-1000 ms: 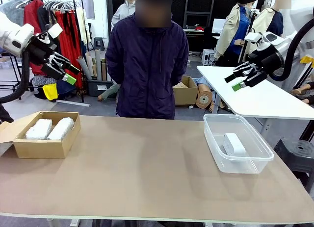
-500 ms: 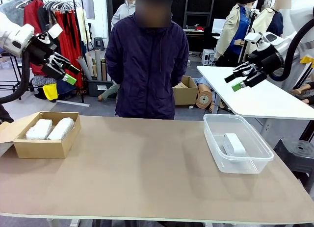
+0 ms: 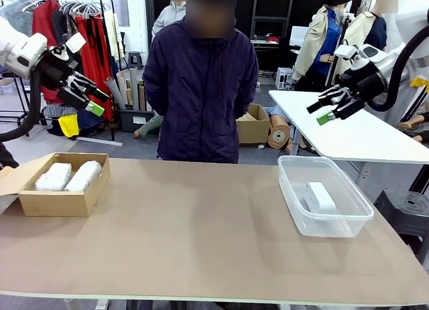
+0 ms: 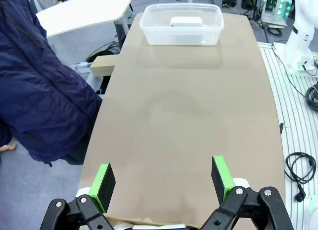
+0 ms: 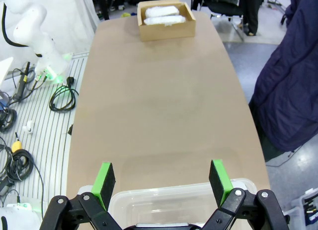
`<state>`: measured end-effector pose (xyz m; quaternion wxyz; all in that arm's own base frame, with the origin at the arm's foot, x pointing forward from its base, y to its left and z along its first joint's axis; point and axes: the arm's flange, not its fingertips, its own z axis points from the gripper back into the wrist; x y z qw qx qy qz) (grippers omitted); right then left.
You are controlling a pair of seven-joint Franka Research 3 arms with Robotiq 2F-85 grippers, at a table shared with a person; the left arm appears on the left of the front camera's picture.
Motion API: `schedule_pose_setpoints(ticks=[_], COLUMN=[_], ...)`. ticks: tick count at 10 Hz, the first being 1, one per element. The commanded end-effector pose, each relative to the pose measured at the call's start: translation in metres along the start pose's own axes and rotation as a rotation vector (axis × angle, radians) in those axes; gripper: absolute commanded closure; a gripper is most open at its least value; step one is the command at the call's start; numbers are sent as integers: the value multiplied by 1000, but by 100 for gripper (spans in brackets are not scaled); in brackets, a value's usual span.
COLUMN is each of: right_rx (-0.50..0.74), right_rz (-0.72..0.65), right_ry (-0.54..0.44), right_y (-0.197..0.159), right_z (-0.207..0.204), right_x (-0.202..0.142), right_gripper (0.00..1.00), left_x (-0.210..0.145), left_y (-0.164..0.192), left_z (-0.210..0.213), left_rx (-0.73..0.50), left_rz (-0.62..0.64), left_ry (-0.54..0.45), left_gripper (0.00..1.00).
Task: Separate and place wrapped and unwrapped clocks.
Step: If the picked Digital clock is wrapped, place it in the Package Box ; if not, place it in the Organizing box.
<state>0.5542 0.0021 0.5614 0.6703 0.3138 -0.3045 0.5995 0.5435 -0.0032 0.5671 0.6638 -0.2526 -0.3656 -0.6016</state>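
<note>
Both wrapped clocks (image 3: pixel 68 175) are lying in the cardboard box (image 3: pixel 60 201), far left of the tub (image 3: pixel 325 219) holding the bare clock (image 3: pixel 319 196), while the left gripper (image 3: pixel 92 101) and right gripper (image 3: pixel 320 112) are hanging spread wide, gripping nothing.

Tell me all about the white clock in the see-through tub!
The white clock is a small rounded block of smooth plastic, bare, with no wrapping. It lies in the clear tub at the table's right end, resting on the tub's floor. Nothing else is in there with it and no claw touches it. Its face cannot be made out.
</note>
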Motion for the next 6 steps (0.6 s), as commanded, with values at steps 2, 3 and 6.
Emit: schedule_pose_setpoints(ticks=[2,3,6], right_rx=[-2,-2,-2], right_rz=[6,6,6], right_ry=[-1,-1,-1], right_y=[1,1,1], right_z=[1,1,1], right_x=[2,2,2], right_gripper=[0,0,0], left_x=[0,0,0], left_y=[0,0,0], left_z=[1,1,1], left_rx=[5,5,5], left_rz=[2,2,2], left_ry=[0,0,0], left_gripper=[0,0,0])
